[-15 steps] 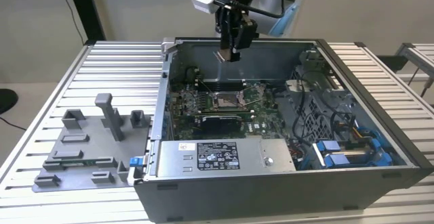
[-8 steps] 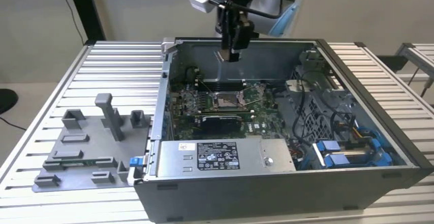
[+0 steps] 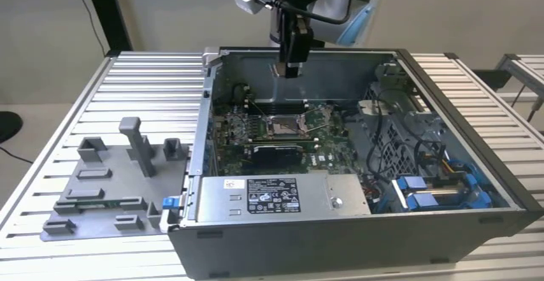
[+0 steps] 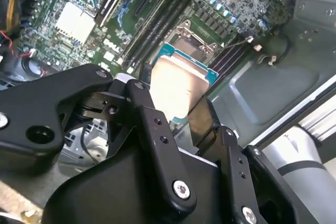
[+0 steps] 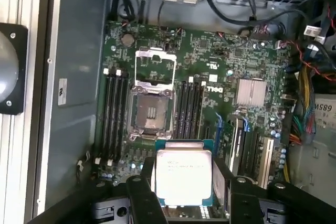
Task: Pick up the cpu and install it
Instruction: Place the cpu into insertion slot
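Tool hangs over the rear of the open computer case, closed on the cpu. In both wrist views its dark fingers clamp opposite edges of the chip, with the pale metal lid facing the first wrist camera and a green rim showing around it. Edge grip judged deliberate: it leaves the underside contacts untouched and keeps the chip flat. Cpu is in the air, well apart from the green board and not yet lined up over the socket. Socket's metal frame is swung open and the contact field is bare, nothing seated. Case lies on its side on the slatted worktop with the side panel off, so the board faces up toward the arm. Inside: the board with dark memory slots on either side of the socket, a silver power supply along the near wall, blue-latched bays and cable bundles toward the exterior view's right. Grey fixture tray stands beside the case on the exterior view's left; I cannot make out its contents.
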### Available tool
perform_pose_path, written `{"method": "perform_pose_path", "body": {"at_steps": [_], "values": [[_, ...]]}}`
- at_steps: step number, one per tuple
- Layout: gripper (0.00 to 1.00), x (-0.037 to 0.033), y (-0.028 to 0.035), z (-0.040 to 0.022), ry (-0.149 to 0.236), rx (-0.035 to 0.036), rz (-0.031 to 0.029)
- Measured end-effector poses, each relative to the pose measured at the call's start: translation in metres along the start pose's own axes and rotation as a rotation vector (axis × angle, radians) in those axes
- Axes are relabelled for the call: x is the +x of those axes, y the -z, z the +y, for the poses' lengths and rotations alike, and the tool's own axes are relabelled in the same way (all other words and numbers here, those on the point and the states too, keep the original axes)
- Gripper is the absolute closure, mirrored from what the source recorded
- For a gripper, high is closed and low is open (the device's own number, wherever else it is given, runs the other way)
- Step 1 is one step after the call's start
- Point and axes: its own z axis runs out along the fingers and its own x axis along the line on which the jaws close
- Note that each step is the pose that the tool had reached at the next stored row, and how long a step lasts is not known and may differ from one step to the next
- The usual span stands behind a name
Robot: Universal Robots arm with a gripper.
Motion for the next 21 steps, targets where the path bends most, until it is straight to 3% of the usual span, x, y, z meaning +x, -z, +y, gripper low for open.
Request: {"method": "perform_pose_path", "body": {"at_steps": [4,12,21], "values": [[1.00,0.0000,-0.0002,0.0000,-0.054,-0.0002,-0.0007],[1.00,0.0001,-0.0011,0.0025,-0.057,-0.0002,-0.0008],[1.00,0.0027,-0.0099,0.0189,-0.059,0.0004,0.0000]]}}
